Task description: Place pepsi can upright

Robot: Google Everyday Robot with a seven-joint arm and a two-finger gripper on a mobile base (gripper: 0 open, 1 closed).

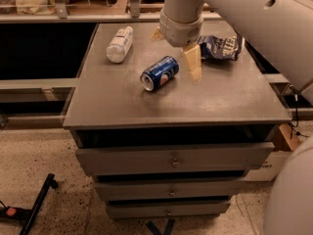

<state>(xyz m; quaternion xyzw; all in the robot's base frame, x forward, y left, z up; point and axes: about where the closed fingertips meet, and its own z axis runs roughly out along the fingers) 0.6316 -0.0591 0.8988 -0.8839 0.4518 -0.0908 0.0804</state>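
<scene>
The pepsi can is a dark-blue can with a round logo. It lies on its side near the middle of the grey cabinet top, with its silver top facing front-left. My gripper hangs from the large white arm just right of the can, low over the cabinet top. It holds nothing that I can see. It does not touch the can.
A white plastic bottle lies at the back left of the top. A dark-blue snack bag lies at the back right, behind the gripper. Drawers are below. A black stand lies on the floor at left.
</scene>
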